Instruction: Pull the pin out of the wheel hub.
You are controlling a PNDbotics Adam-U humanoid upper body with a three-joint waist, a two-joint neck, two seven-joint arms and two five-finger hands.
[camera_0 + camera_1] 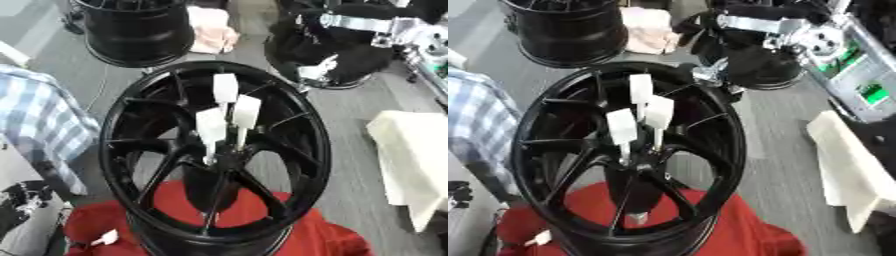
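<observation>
A black spoked wheel hub (122, 150) stands tilted on a red cloth (332, 240) in the middle of the left eye view. Three white pins rise from its centre: a far one (226, 89), a right one (246, 112) and a near one (211, 126). My right arm comes in from the upper right, and my right hand (317, 70) hovers just beyond the hub's far right rim, apart from the pins. My left hand (22, 200) is a dark shape at the lower left edge, away from the hub.
A second black wheel (136, 30) stands at the back left beside a pale cloth (213, 30). Another dark wheel (350, 55) sits behind my right arm. A white sheet (411, 155) lies at the right. A small white piece (107, 237) rests on the red cloth.
</observation>
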